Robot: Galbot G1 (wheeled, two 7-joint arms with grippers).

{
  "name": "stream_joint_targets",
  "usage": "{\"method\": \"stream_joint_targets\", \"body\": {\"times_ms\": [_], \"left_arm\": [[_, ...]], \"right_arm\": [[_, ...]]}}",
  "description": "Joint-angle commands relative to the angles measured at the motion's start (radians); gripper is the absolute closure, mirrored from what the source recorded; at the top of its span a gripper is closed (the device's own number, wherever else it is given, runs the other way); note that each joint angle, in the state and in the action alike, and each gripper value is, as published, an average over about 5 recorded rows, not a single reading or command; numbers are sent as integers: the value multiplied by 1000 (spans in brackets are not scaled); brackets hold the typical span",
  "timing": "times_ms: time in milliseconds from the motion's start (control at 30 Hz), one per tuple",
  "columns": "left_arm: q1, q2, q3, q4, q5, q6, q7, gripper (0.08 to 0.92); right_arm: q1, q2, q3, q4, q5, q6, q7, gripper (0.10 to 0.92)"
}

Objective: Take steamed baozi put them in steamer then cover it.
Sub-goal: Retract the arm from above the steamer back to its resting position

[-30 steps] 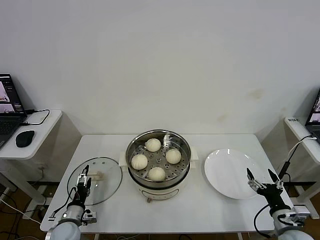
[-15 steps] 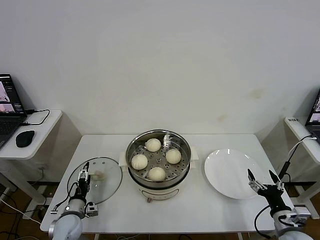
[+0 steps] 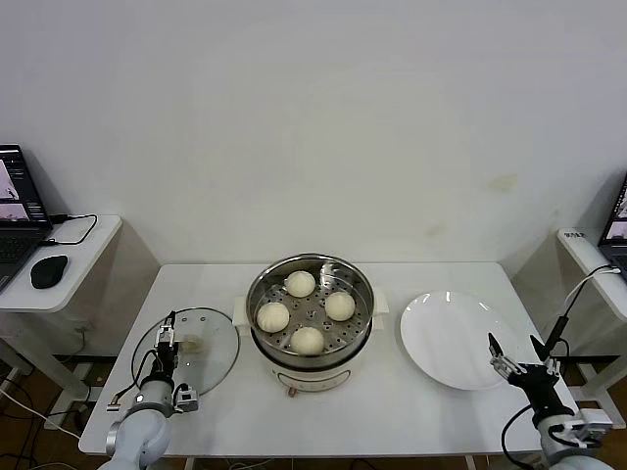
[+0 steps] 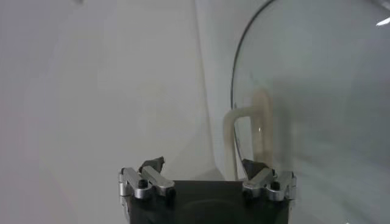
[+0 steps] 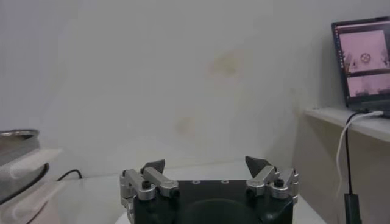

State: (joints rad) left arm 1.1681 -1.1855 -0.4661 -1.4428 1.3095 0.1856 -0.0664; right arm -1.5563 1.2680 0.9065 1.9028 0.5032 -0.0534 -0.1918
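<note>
Head view: four baozi point(image 3: 307, 311) sit in the steamer point(image 3: 310, 348) at mid-worktop point(image 3: 392, 411), the lid point(image 3: 211, 367) flat to its left under the open left claw point(image 3: 168, 338), the right claw point(image 3: 514, 352) open beside the plate point(image 3: 446, 338). Left wrist view: spread claw point(image 4: 204, 165) tips frame the lid's bar handle point(image 4: 234, 131), judged the right hold, since glass is stiff, slippery and breakable. Right wrist view: open claw point(image 5: 207, 164), holding nothing.

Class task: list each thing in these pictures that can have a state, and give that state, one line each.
Steamer: uncovered.
Buns: all four on its tray.
Lid: flat on table, left of steamer.
Plate: empty.
Left gripper: open, over the lid.
Right gripper: open, holding nothing.
</note>
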Motion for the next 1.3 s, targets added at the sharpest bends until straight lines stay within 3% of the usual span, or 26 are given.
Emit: {"method": "stream_joint_targets", "body": {"times_ms": [33,400,767,1067,1167,1300], "left_arm": [[-36,-8,10,30,-4,12,-1,177],[-44,-21,-10,78,-21,-17,-38,214],[-23,-10,-12,87,-31,-34,-44,523],[23,15,-36,-2,-22,-33,-18,783],[53,20,-56,-62,-20,-30,4,844],[99,24,-92,-171,-20,-13,49,855]], "right_arm": [[-6,2,4,3,-1,3,-1,203],[-12,2,5,12,-7,2,-1,202],[-20,3,15,22,-14,-1,-2,202],[-6,-4,17,36,-2,-14,4,202],[2,-3,13,41,3,-17,7,203],[15,0,4,50,7,-23,11,203]]}}
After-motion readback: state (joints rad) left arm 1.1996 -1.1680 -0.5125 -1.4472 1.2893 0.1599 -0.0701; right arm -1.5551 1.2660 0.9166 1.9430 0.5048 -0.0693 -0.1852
